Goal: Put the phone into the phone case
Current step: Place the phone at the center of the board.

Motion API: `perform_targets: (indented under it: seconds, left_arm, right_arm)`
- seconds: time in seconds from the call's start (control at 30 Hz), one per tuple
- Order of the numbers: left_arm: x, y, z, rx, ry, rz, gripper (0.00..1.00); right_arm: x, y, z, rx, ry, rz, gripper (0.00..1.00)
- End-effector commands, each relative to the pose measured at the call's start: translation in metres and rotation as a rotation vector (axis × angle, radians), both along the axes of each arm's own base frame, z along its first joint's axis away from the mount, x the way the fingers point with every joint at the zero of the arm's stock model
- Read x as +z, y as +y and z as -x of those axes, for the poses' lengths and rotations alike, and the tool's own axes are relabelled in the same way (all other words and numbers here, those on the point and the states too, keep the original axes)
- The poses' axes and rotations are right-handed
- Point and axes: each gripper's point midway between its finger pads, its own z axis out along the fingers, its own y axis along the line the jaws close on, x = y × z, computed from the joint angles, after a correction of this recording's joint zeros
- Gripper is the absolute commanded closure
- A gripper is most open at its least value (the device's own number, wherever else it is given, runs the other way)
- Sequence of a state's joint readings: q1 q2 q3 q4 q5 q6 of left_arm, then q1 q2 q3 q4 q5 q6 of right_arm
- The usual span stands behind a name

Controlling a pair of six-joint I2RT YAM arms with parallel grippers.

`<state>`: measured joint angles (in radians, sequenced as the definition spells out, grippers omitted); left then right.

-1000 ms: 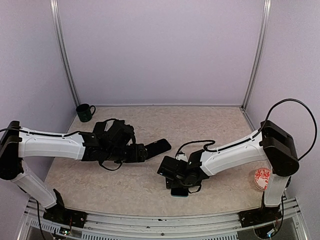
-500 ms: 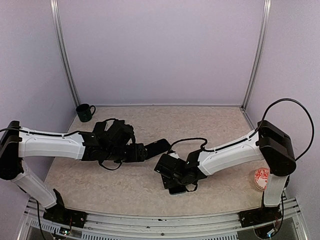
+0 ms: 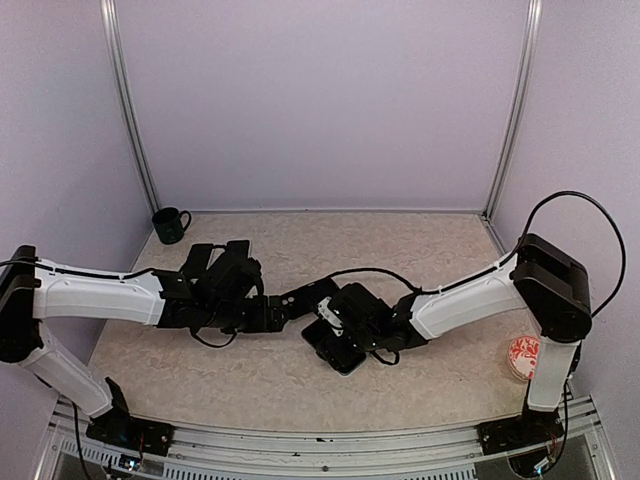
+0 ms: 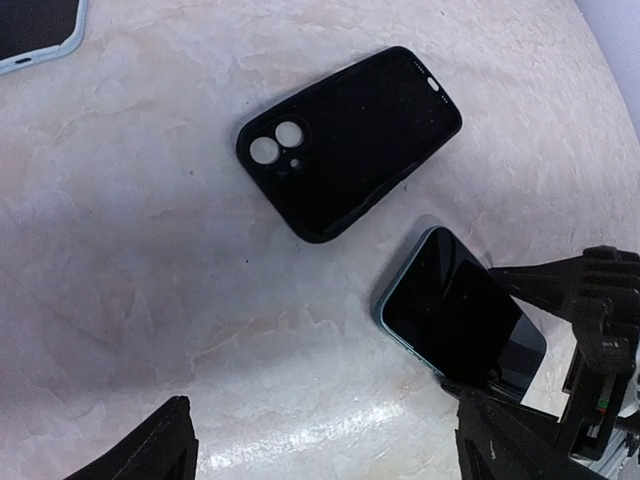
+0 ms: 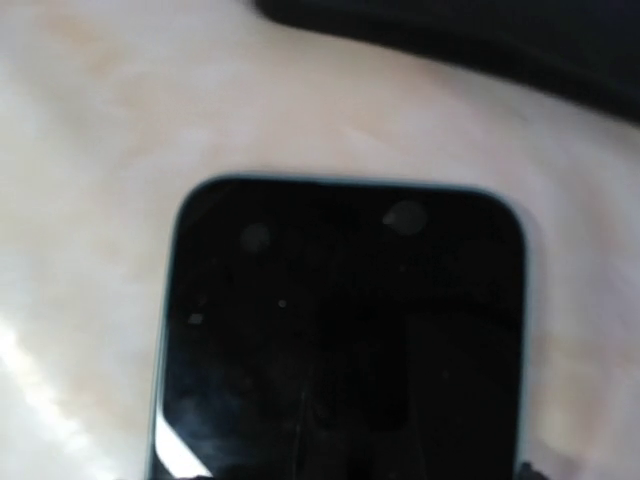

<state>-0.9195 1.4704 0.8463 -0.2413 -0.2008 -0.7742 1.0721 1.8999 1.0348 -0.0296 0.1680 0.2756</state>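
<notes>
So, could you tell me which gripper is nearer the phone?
Right. The right gripper is directly over one end of the phone; the left gripper hovers apart from it, beside the case.

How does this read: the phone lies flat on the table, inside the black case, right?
Not quite. The phone lies flat on the table, but beside the black case, apart from it, not inside. The left wrist view shows it.

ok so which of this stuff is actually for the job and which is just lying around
For the job: phone, black phone case.
Lying about: green mug, red-and-white round thing, light-edged dark flat item.
</notes>
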Motion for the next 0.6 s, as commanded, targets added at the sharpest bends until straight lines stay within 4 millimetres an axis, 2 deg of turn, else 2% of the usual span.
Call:
perform_targets:
  seconds: [0.0, 0.13, 0.4, 0.57]
  left_arm:
    - [-0.002, 0.005, 0.003, -0.023, 0.01, 0.043, 0.12]
    - [-0.008, 0.003, 0.009, -0.057, 0.032, 0.094, 0.12]
    - [-0.015, -0.017, 0.022, -0.179, 0.072, 0.203, 0.13]
    - [-0.025, -0.025, 0.026, -0.209, 0.106, 0.237, 0.14]
  right_arm:
    - [0.03, 0.026, 0.001, 0.195, -0.131, -0.071, 0.27]
    - [0.029, 0.024, 0.001, 0.236, -0.174, -0.067, 0.27]
    - [0.058, 0.027, 0.009, 0.33, -0.277, -0.151, 0.28]
    - [0.064, 0.028, 0.011, 0.354, -0.302, -0.163, 0.28]
